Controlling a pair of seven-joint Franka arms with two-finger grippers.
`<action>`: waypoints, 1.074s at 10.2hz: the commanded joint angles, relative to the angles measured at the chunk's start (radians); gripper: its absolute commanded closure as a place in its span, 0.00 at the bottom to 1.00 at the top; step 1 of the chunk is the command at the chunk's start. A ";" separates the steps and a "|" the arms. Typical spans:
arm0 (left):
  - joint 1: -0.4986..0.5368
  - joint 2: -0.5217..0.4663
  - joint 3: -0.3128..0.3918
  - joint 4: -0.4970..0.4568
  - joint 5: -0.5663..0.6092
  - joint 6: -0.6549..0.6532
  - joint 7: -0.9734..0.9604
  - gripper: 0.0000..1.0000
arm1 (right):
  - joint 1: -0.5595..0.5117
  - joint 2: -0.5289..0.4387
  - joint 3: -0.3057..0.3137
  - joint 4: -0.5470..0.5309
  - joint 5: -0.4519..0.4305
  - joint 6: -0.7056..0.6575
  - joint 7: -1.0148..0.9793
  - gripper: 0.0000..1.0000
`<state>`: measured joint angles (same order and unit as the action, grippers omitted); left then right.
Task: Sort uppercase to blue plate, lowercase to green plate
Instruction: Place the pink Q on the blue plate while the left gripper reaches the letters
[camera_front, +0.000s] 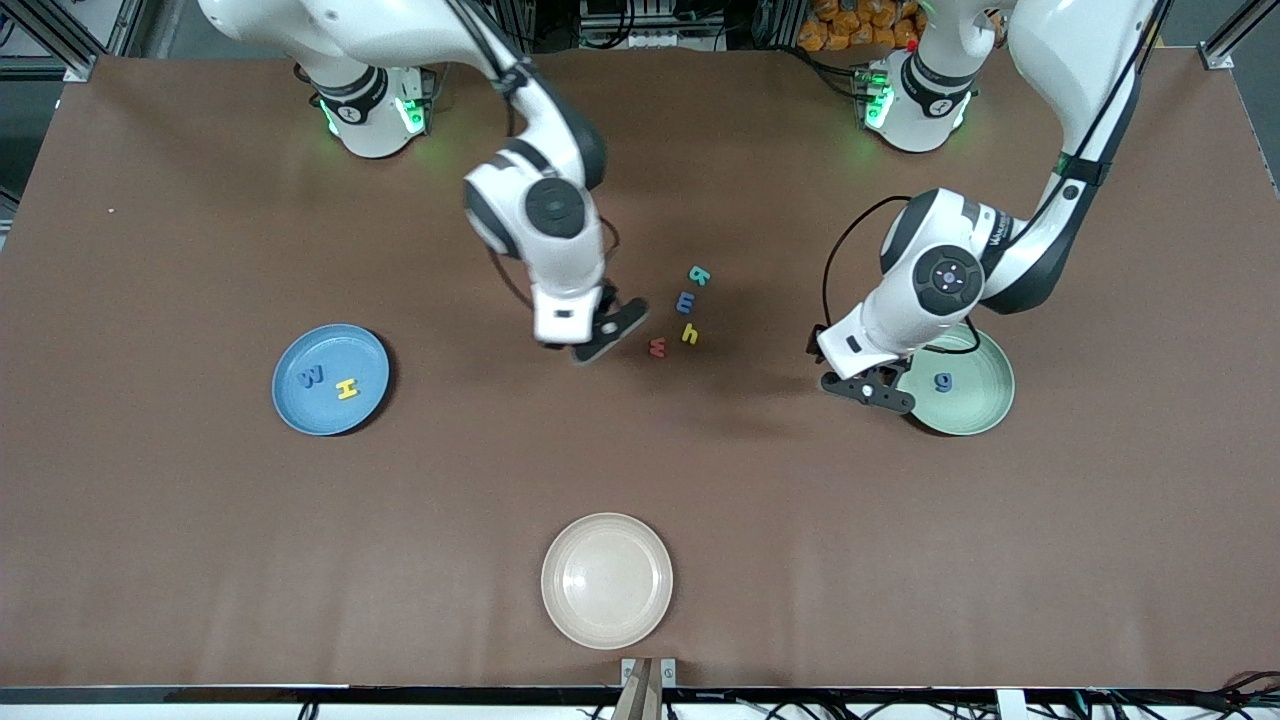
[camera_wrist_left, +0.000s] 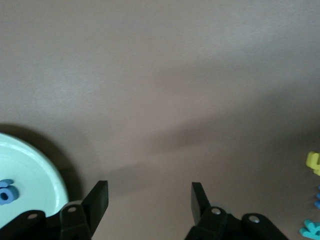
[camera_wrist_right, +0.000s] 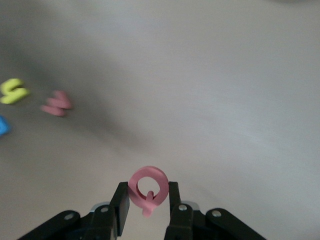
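My right gripper (camera_front: 600, 342) is shut on the red ring-shaped Q (camera_wrist_right: 148, 187) and holds it over bare table beside the loose letters. Those are the teal R (camera_front: 700, 275), blue m (camera_front: 686, 301), yellow h (camera_front: 690, 334) and red w (camera_front: 657, 347), clustered mid-table. The blue plate (camera_front: 340, 345), toward the right arm's end, holds the blue W (camera_front: 312, 377) and yellow H (camera_front: 347, 388). The green plate (camera_front: 975, 405), toward the left arm's end, holds the blue g (camera_front: 942, 380). My left gripper (camera_front: 868, 388) is open and empty, raised beside the green plate's rim (camera_wrist_left: 35, 175).
A cream plate (camera_front: 607, 580) sits empty near the table's front edge, nearer to the camera than the letters. The brown table (camera_front: 200, 550) is bare between the three plates.
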<state>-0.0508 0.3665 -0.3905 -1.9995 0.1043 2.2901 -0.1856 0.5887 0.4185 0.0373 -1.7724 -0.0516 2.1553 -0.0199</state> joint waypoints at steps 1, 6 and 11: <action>-0.040 0.011 0.004 0.004 -0.032 0.044 -0.024 0.25 | -0.204 -0.098 -0.007 -0.036 0.029 -0.115 -0.128 1.00; -0.205 0.077 0.004 0.036 -0.017 0.155 -0.214 0.25 | -0.522 -0.096 -0.002 -0.064 0.030 -0.186 -0.239 1.00; -0.302 0.153 0.007 0.062 0.200 0.212 -0.285 0.22 | -0.612 -0.055 -0.004 -0.156 0.107 -0.098 -0.268 1.00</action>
<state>-0.3495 0.4895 -0.3909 -1.9570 0.2313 2.4744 -0.4542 -0.0066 0.3594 0.0174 -1.8963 0.0319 2.0287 -0.2734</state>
